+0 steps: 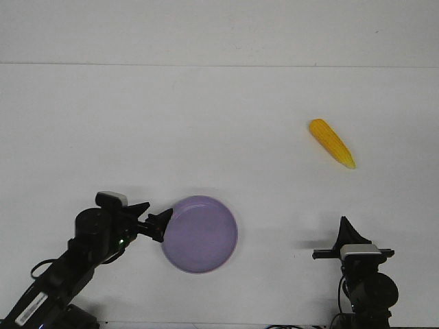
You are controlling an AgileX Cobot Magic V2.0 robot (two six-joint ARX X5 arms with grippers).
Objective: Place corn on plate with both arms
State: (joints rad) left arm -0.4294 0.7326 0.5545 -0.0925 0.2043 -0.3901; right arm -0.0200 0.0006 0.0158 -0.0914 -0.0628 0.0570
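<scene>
The lavender plate (202,236) lies at the front, left of centre. My left gripper (162,221) is at the plate's left rim, its black fingertips open. The plate lies flat on the table. The yellow corn (331,142) lies on the table at the far right, its pointed end toward the front right. My right gripper (343,223) is low at the front right, well short of the corn. Its fingers are together in a single point and hold nothing.
The white table (219,137) ends at a far edge against a pale wall. The left arm's body (62,274) fills the front left corner. The right arm's wrist block (360,253) sits at the front right edge.
</scene>
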